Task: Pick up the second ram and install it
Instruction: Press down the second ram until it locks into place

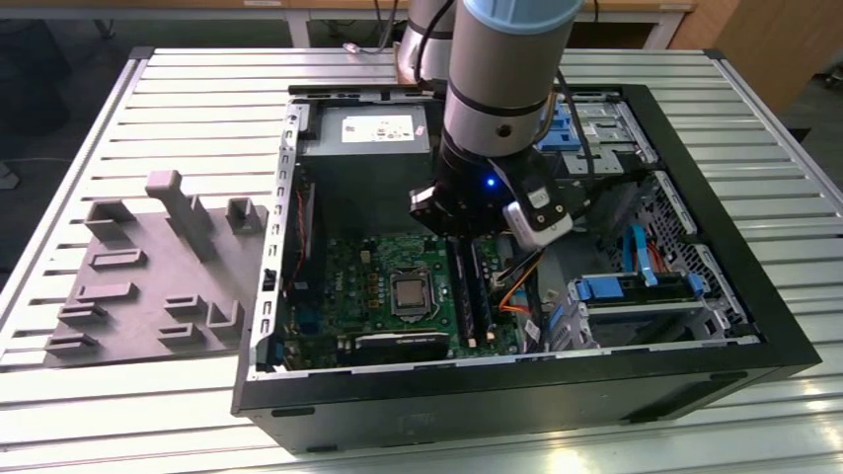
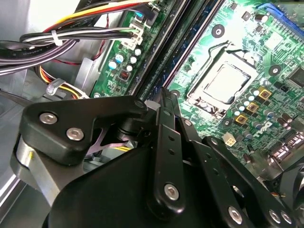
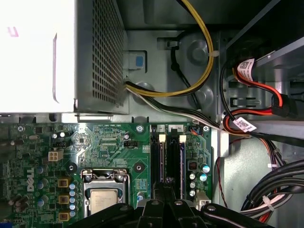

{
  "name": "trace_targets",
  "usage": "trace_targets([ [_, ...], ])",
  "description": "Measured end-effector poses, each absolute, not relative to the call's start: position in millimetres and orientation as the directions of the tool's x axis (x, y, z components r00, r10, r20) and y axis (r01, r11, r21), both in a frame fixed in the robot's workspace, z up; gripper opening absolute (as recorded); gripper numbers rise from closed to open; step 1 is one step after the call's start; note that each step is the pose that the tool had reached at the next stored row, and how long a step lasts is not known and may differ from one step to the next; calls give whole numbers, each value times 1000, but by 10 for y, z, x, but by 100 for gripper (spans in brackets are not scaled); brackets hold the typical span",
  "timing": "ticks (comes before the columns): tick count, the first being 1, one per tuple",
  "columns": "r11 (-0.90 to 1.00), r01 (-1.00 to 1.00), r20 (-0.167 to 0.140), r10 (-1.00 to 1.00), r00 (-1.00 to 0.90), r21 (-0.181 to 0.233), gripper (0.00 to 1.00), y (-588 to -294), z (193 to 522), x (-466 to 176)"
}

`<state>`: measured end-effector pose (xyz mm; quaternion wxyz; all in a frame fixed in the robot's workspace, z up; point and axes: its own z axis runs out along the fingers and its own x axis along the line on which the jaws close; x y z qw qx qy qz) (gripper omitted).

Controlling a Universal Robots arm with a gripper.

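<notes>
Tool [image 1: 464, 237] low inside pc case [image 1: 737, 326], over motherboard [image 1: 355, 296] slots [image 3: 170, 156].

Place: lab/workshop | evidence: slatted aluminium worktable [image 1: 197, 79]; open computer case [image 1: 737, 326]; grey fixture block [image 1: 145, 276]

Only the word DELL on the motherboard can be made out in the open case. A white sticker [image 1: 375, 128] on the power supply [image 1: 362, 158] carries small dark print in the exterior view. In the first wrist view, two white tags [image 3: 244, 69] [image 3: 243, 124] wrap the red cables [image 3: 266, 85], and white lettering [image 3: 29, 178] marks the motherboard [image 3: 109, 142], mostly too fine to read.
</notes>
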<state>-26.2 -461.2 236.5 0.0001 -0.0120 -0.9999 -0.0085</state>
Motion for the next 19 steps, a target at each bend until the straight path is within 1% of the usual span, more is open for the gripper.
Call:
trace_targets([
  [19, 1000, 24, 1, 24, -1000, 17, 11, -4696, 2365, -262],
])
